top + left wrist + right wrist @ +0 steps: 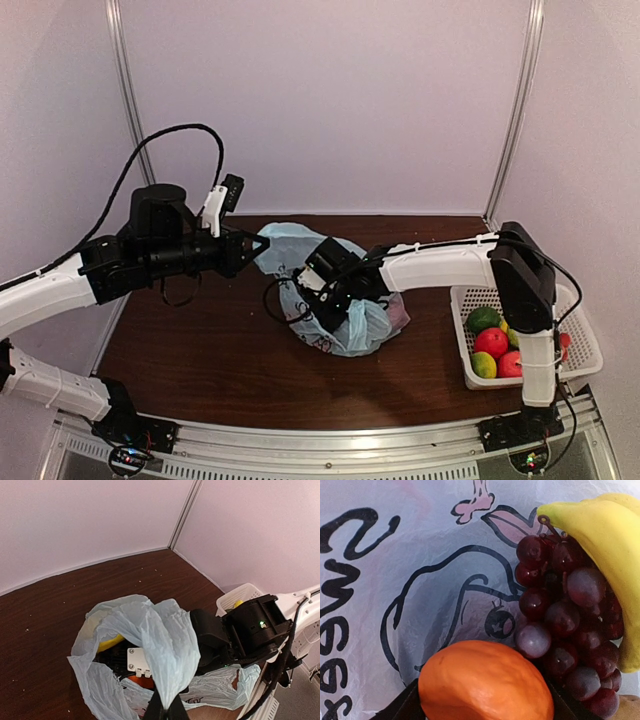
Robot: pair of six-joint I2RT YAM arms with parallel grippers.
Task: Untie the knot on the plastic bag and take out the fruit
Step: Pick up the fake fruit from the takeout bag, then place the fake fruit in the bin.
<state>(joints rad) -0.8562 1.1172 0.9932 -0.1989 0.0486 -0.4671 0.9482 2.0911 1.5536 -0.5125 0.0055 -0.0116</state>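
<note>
Right gripper (484, 702) is inside the thin, translucent light blue plastic bag (365, 325), which sits mid-bench on the dark brown wooden bench (200, 340). No knot is seen; the mouth stands open, so the untying appears done and extraction is the step in hand.

Governing relation: a rounded orange fruit (485, 680) lies directly between the right fingers (402, 707), one finger on each flank, with its long axis running across the gap from finger to finger. The fingers are spread wide. Whether the pads bear on the skin cannot be told, as the contact lines fall below the wrist view.

Neighbours: a dark purple grape bunch (565, 625) touches the orange fruit on its right. A yellow curved banana (605, 535) lies against the grapes beyond. The printed bag wall closes off the far and left sides.

Left gripper (165, 707) has its fingers (155, 711) pinched shut on one flap of the plastic bag, lifting it up and away to the left. The right arm is plainly the nearer to the fruit; the left only tends the opening.

Room: the open way out is back through the mouth, upward and toward the right arm's own side. The white mesh plastic basket (585, 345) stands well apart at the bench's right edge, with bare bench between.

Risk, as judged: loose film draping over the right wrist may snag, and the grapes may drag along.
</note>
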